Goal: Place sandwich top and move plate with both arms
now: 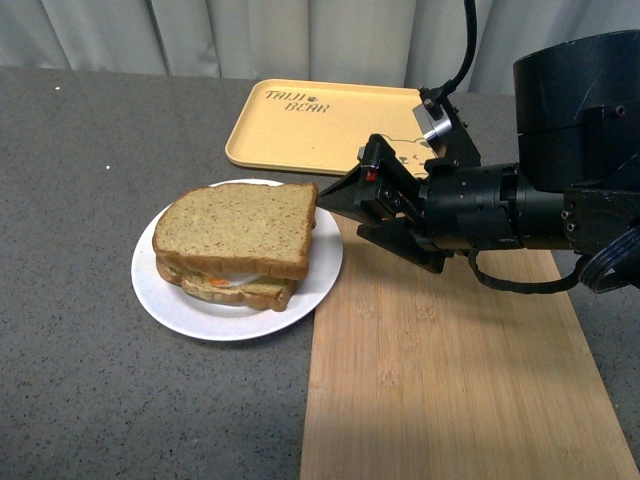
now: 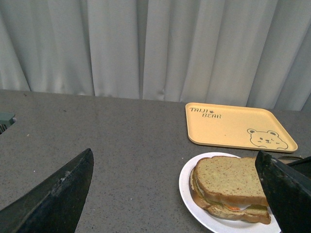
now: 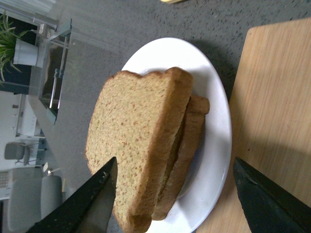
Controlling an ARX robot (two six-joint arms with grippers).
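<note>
Front view, right pincer (image 1: 328, 208) agape, beside sandwich top (image 1: 237, 228)

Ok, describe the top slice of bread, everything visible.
The sandwich top is a square brown wholegrain slice, speckled, with darker crust and a bare face. It lies flat on the filling and lower slice, roughly squared with them, over the white plate. The open right gripper sits at its right edge; contact is unclear.

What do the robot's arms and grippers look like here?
Only the right arm shows: matt black, bulky cylindrical joints, a black cable rising behind it, a round silver fitting, and a small red mark near the right gripper, which tapers to thin black fingers. The left gripper has two black wedge-shaped fingers, slightly scuffed.
</note>
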